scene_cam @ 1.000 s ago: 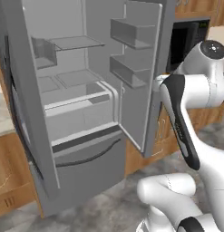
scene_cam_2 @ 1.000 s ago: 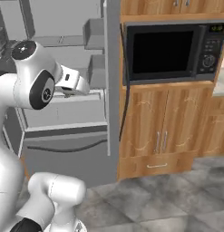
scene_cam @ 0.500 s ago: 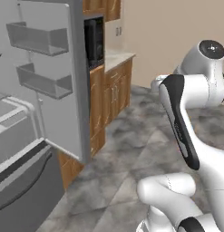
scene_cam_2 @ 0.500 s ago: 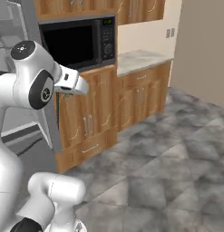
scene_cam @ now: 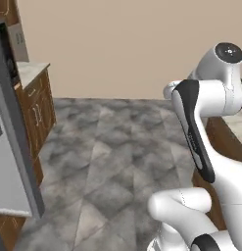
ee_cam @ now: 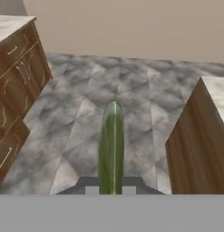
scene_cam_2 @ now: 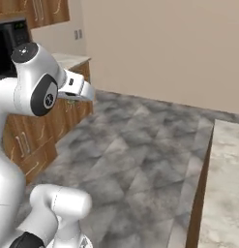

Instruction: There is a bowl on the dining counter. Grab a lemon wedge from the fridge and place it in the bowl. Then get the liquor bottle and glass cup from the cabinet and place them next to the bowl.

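In the hand view, the end effector (ee_cam: 111, 190) pinches a thin yellow-green lemon wedge (ee_cam: 111, 149), which stands upright between its two fingers above a grey stone floor (ee_cam: 109, 95). To the right stands the corner of the tabletop (ee_cam: 217, 88), a pale marbled slab on a brown wood base, and wooden drawers (ee_cam: 16, 86) are on the left. The grey fridge door (scene_cam: 14, 162) edges the left base view; the wedge's far tip looks blurred.

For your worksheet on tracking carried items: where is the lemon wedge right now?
In the hand view, the lemon wedge stands at bottom centre, clamped in the jaws, above grey floor between the wood cabinets and the dining counter.
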Robot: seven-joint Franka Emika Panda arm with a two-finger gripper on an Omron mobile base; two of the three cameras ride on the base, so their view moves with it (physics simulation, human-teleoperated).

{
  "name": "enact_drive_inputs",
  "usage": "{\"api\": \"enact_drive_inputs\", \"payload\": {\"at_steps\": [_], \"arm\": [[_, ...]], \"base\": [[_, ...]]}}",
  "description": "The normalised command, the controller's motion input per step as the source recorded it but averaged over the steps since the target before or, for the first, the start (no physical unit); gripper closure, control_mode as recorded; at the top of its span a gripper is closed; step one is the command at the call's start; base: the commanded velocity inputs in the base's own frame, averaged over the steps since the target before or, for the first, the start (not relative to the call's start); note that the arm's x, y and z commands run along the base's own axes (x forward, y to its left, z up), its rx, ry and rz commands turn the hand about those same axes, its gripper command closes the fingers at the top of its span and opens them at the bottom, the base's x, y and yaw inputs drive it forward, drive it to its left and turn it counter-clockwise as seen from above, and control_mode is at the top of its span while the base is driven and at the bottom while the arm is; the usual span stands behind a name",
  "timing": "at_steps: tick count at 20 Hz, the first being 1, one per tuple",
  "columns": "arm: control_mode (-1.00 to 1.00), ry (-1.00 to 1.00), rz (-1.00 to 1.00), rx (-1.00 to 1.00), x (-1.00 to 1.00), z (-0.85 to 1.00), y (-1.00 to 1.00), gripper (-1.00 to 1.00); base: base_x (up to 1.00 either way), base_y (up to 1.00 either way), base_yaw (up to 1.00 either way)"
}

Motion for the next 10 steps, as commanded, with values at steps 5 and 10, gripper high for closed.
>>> {"api": "enact_drive_inputs", "payload": {"at_steps": [5, 10], "arm": [[1.0, 0.0, 0.0, 0.0, 0.0, 0.0, 0.0, 1.0], [1.0, 0.0, 0.0, 0.0, 0.0, 0.0, 0.0, 1.0]], "base": [[0.08, 0.04, -0.63], [0.88, 0.48, -0.27]]}}
